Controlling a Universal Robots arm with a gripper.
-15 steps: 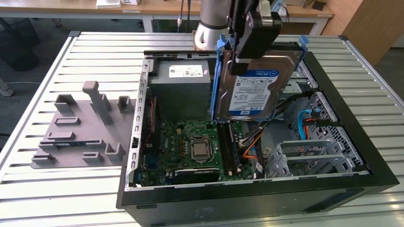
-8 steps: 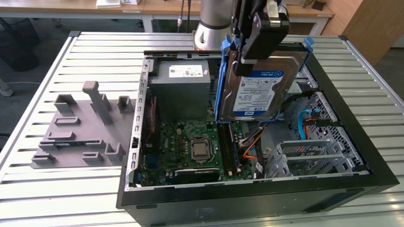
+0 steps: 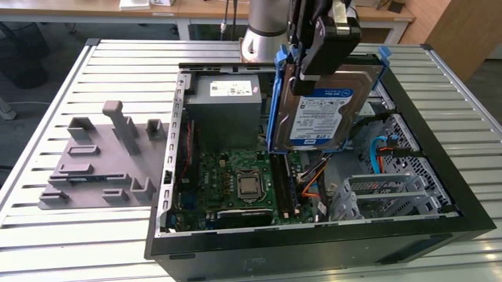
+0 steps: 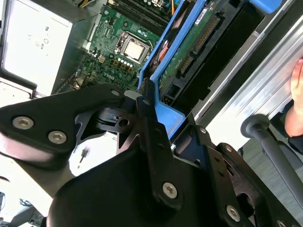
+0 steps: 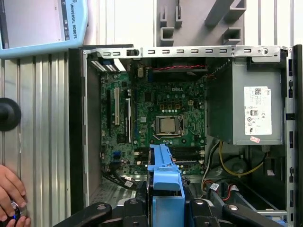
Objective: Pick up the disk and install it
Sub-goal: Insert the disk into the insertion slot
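One pincer (image 3: 307, 73) clamps one disk (image 3: 323, 117) above one case (image 3: 314, 249).

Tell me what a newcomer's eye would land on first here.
In the exterior view, the disk, silver with a blue frame, is gripped by the robot's hand above the open computer case, its label facing the camera. Inside the case lies the green circuit board with its square chip. Next to the board stands a grey metal box with a white sticker.

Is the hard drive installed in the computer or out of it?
Out. The tool holds the hard drive on edge above the open computer case, not seated in the drive cage.
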